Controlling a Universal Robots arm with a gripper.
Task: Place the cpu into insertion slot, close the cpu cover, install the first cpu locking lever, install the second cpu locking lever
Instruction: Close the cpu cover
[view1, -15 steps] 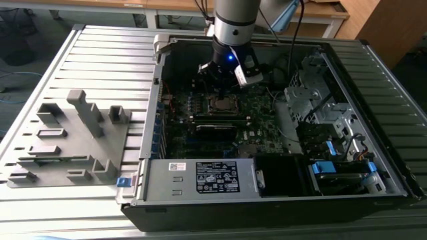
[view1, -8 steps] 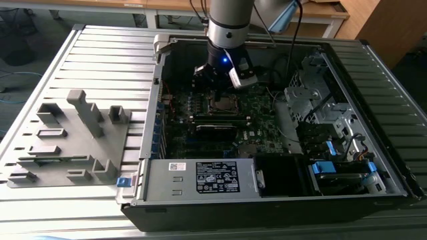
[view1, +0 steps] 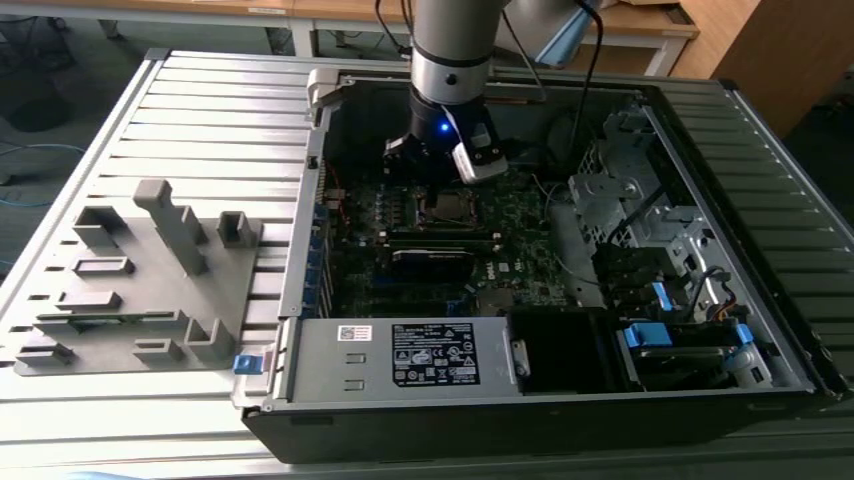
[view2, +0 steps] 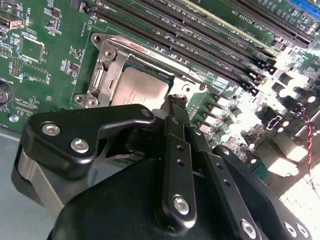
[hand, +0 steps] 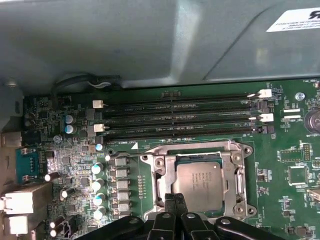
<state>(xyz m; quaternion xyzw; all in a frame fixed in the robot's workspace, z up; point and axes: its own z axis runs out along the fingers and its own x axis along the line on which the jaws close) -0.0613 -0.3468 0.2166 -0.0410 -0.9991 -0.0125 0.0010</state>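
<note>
Silver-grey arm (view1: 451, 45), blue light (view1: 442, 127), white wrist block (view1: 481, 161), black fingers (view2: 175, 160) (silver hex screws (view2: 181, 202))

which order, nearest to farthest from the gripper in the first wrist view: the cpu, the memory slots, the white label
From the gripper in the first wrist view:
1. cpu, seated in its socket, right beside the gripper's tip.
2. memory slots, the long black rows past the socket.
3. white label, on the grey metal panel beyond the board.

Item: one arm (view1: 451, 55) — silver-grey, standing near vertical in the exterior view, wrist (view1: 442, 128) turned downward. Fitted: black gripper (view2: 176, 101) — two slim fingers (hand: 169, 212) pressed together side by side in both wrist views, tips closed.
</note>
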